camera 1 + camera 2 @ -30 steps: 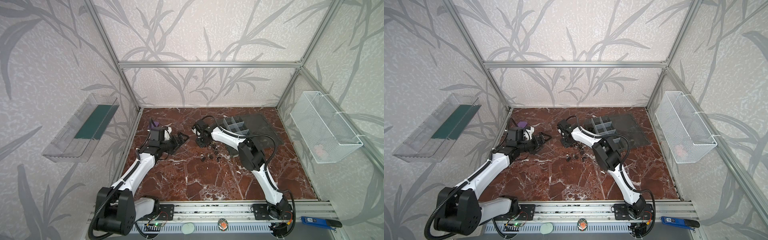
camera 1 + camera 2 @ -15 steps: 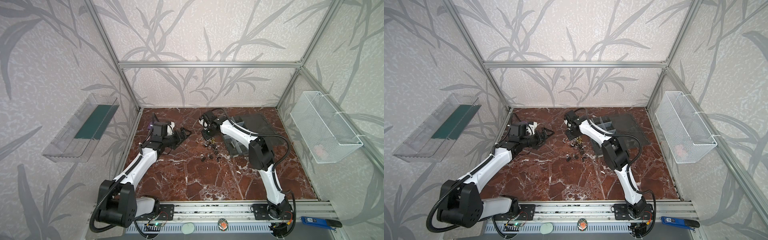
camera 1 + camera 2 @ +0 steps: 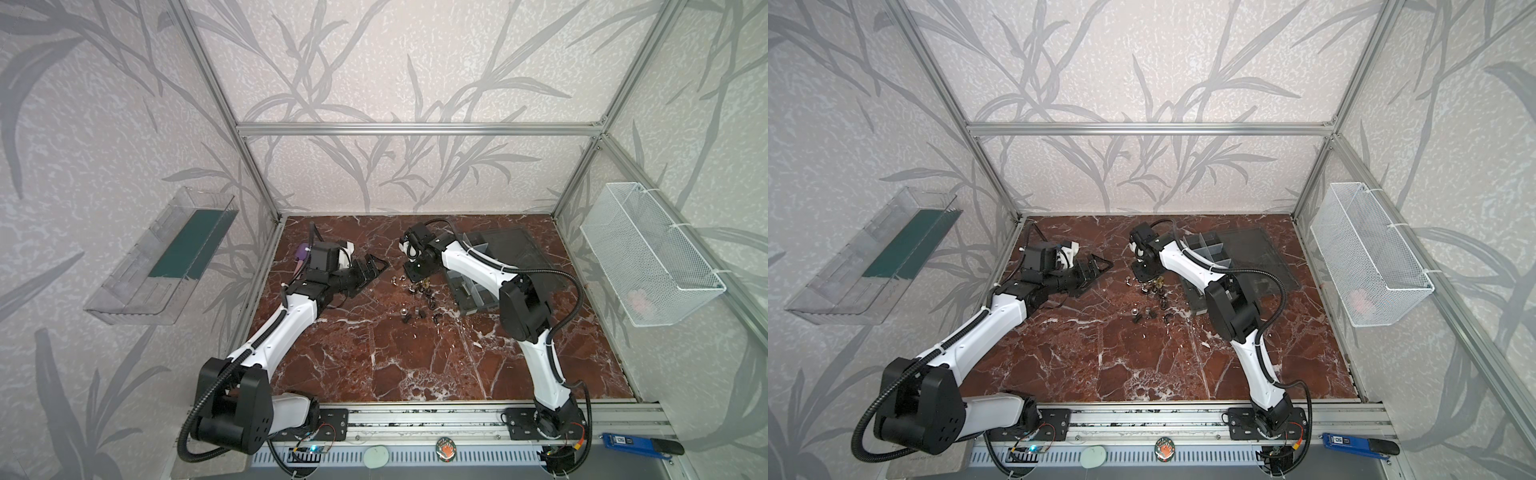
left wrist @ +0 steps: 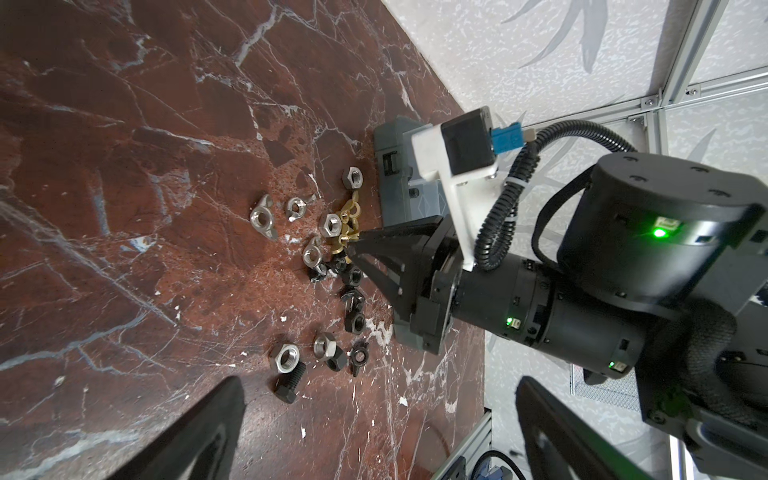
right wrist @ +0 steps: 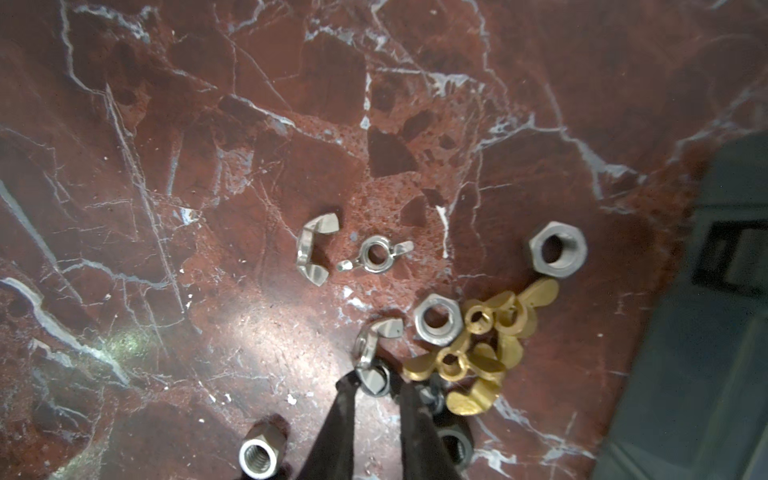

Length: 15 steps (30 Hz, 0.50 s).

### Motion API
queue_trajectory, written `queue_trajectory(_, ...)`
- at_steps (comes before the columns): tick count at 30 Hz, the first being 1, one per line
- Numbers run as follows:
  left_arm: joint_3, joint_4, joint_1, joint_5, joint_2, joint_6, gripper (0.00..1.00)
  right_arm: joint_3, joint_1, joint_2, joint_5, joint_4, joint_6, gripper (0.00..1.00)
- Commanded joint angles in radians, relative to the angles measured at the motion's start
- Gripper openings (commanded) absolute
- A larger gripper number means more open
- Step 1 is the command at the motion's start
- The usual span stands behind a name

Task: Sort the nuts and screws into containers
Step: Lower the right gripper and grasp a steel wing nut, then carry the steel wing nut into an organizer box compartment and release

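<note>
Right end effector [image 3: 1147, 277] tipped down over desk [image 3: 1100, 361]; its finger gap is too small to resolve. Pile of nuts [image 3: 1154, 286], some brass, just beside its tip. More small dark pieces [image 3: 1144, 312] near, toward the arm bases; type unclear. Grey divided box [image 3: 1204, 245] just behind its wrist, lid [image 3: 1262, 253] flat beyond. Left end effector [image 3: 1098, 268] faces it, fingers spread, apart from the pile.

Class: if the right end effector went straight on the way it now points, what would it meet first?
The right end effector would probably meet the silver wing nut first, since one lobe lies between its parted tips; depth is unclear.
</note>
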Motion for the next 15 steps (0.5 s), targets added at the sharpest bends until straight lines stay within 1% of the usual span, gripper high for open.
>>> queue_trajectory(1,-0.023,-0.012,-0.001,-0.013,-0.035,0.016,0.99,-0.008,0.006,0.034,-0.014,-0.020,0.057,0.23)
queue_trajectory(6,-0.025,-0.022,-0.001,-0.011,-0.039,0.023,0.99,-0.004,0.006,0.065,-0.019,-0.026,0.103,0.25)
queue_trajectory(15,-0.028,-0.024,-0.001,-0.009,-0.041,0.025,0.99,0.011,0.006,0.102,-0.016,-0.027,0.112,0.23)
